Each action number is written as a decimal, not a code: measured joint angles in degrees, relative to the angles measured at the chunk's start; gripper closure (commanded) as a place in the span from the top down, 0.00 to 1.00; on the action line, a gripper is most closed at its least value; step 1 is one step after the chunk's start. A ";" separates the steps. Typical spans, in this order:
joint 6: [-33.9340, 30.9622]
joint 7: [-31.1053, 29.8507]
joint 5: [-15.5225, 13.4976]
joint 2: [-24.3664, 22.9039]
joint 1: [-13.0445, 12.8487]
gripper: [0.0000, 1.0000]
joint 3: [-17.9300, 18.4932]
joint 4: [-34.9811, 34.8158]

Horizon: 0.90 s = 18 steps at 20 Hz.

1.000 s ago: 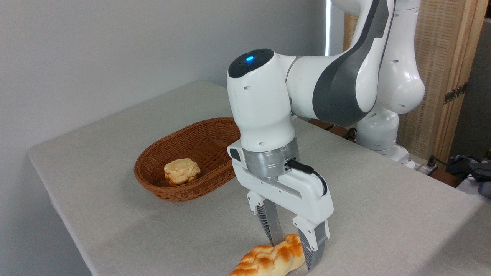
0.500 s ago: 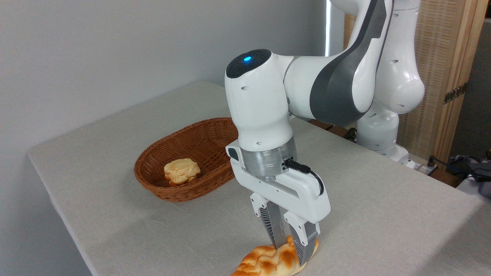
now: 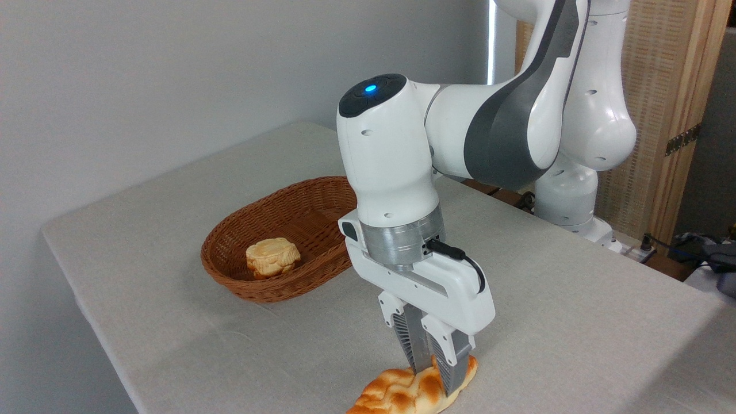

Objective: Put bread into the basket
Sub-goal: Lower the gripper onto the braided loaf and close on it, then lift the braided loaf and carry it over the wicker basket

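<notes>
The bread (image 3: 397, 394), a golden-orange braided loaf, lies on the table at the bottom edge of the picture, its near end cut off by the frame. My gripper (image 3: 434, 376) points straight down onto its right part, and the fingers (image 3: 411, 342) are closing in on the loaf from both sides. The loaf still rests on the cloth. The basket (image 3: 241, 284), brown oval wicker, stands up and to the left of the gripper, well apart from it. My arm's wrist hides the basket's right end.
A small squarish pale-golden bun (image 3: 272, 257) lies inside the basket near its left end. The table (image 3: 575, 322) wears a beige cloth; its front-left edge runs well to the left of the loaf. The robot base (image 3: 569, 201) stands at the back right.
The fingers have closed from wide open around the loaf to about half open. The wrist has shifted slightly left. The loaf has been nudged a little but stays on the table.
</notes>
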 measured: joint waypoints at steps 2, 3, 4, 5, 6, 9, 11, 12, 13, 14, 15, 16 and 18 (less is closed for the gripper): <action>0.00 0.00 0.00 0.00 -0.10 0.18 0.00 -0.02; 0.00 0.00 0.00 0.00 -0.14 0.18 0.00 -0.04; 0.00 0.00 0.00 0.00 -0.15 0.18 0.00 -0.05; 0.00 0.00 0.00 0.00 -0.15 0.18 0.00 -0.06; 0.00 0.00 0.00 0.00 -0.15 0.19 0.00 -0.06; 0.00 0.00 -0.20 -0.14 -0.16 0.19 -0.07 -0.05; 0.00 -0.01 -1.71 -0.78 -0.15 0.20 -0.26 0.18; -0.20 -0.01 -2.78 -1.42 -0.14 0.20 -0.60 0.46; -0.86 -0.01 -3.65 -2.22 -0.14 0.20 -1.18 0.95; -2.27 -0.01 -4.40 -3.12 -0.14 0.21 -2.07 1.82; -3.98 -0.01 -5.25 -3.98 -0.14 0.22 -3.30 2.88; -5.64 -0.02 -6.10 -4.74 -0.15 0.22 -4.92 4.00; -7.51 -0.36 -6.89 -5.58 -0.19 0.22 -8.90 5.57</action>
